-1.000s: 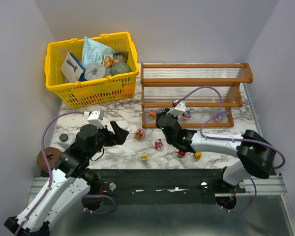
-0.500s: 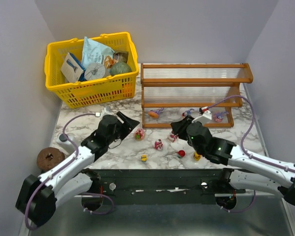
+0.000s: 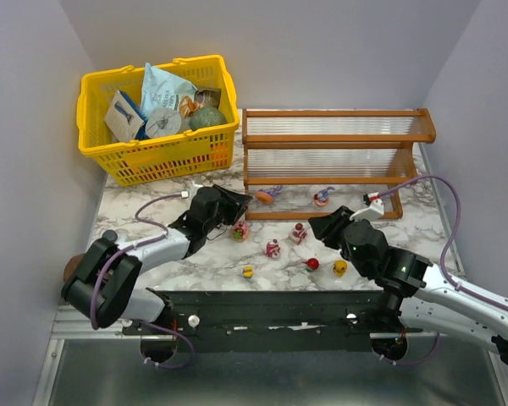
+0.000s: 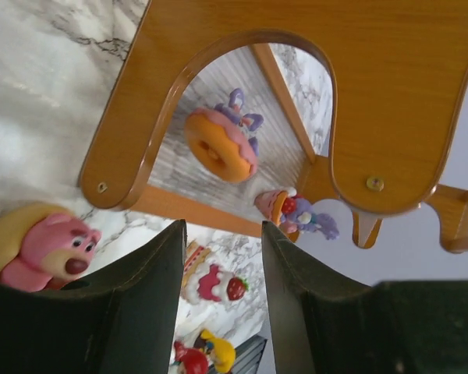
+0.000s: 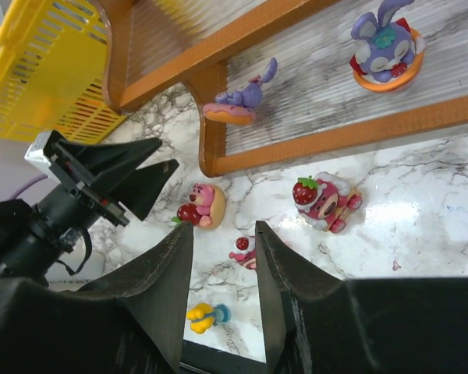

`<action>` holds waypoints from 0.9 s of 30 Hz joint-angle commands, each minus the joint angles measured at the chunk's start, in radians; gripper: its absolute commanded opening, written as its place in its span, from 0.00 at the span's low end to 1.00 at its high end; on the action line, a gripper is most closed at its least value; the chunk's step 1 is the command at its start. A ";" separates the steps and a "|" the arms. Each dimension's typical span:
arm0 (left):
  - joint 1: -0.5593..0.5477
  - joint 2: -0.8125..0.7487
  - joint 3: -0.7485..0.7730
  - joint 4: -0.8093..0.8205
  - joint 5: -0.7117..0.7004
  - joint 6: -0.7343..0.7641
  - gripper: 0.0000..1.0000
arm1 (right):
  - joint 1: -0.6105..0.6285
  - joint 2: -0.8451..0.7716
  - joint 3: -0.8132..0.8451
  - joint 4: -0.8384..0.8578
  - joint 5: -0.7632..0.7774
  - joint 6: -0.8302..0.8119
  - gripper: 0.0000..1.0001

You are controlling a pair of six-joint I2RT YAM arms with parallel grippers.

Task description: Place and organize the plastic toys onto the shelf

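The shelf (image 3: 334, 180) stands at the back right; its lowest tier holds a purple-and-orange donut toy (image 3: 265, 194) (image 4: 218, 145) (image 5: 238, 104) and a purple rabbit toy (image 3: 323, 196) (image 5: 385, 45). On the marble lie a pink bear toy (image 3: 240, 229) (image 5: 202, 204), a strawberry bear (image 3: 299, 233) (image 5: 324, 201), a small pink toy (image 3: 273, 249) (image 5: 245, 251), a little yellow one (image 3: 247, 271), a red one (image 3: 311, 264) and a yellow duck (image 3: 340, 268). My left gripper (image 3: 235, 205) (image 4: 222, 234) is open and empty by the shelf's left end. My right gripper (image 3: 320, 225) (image 5: 222, 230) is open and empty above the marble to the right of the small pink toy.
A yellow basket (image 3: 97, 144) of packets and jars stands at the back left. A brown roll (image 3: 74, 269) and a dark knob (image 3: 110, 237) lie at the left edge. The arms' black base rail (image 3: 271, 309) runs along the near edge.
My left arm has reached forward to the shelf's left end, its jaws narrowing. My right gripper has opened and drawn back from the shelf; the strawberry bear now shows on the marble.
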 commanded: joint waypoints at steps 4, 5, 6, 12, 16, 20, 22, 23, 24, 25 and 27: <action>-0.005 0.178 0.102 0.194 0.016 -0.071 0.55 | -0.006 0.009 -0.020 -0.051 -0.016 0.000 0.46; -0.005 0.195 0.117 0.197 0.018 -0.082 0.56 | -0.005 0.004 -0.020 -0.051 -0.018 0.000 0.46; -0.005 0.210 0.127 0.209 0.019 -0.083 0.57 | -0.006 0.001 -0.020 -0.053 -0.018 -0.001 0.46; -0.004 0.328 0.144 0.300 0.048 -0.122 0.60 | -0.005 -0.020 -0.025 -0.073 -0.001 0.002 0.46; -0.002 0.380 0.133 0.370 0.051 -0.148 0.60 | -0.005 -0.034 -0.025 -0.086 0.009 0.003 0.46; -0.004 0.405 0.125 0.418 0.050 -0.163 0.50 | -0.006 -0.045 -0.026 -0.100 0.022 0.008 0.46; -0.004 0.408 0.119 0.423 0.045 -0.163 0.44 | -0.005 -0.051 -0.028 -0.105 0.027 0.012 0.46; -0.004 0.406 0.113 0.421 0.042 -0.163 0.42 | -0.005 -0.057 -0.029 -0.108 0.028 0.014 0.46; -0.004 0.406 0.108 0.423 0.038 -0.162 0.40 | -0.006 -0.059 -0.029 -0.110 0.029 0.014 0.46; -0.004 0.406 0.105 0.421 0.034 -0.161 0.37 | -0.006 -0.063 -0.029 -0.111 0.032 0.015 0.46; -0.004 0.405 0.098 0.418 0.036 -0.160 0.34 | -0.006 -0.068 -0.029 -0.114 0.038 0.015 0.46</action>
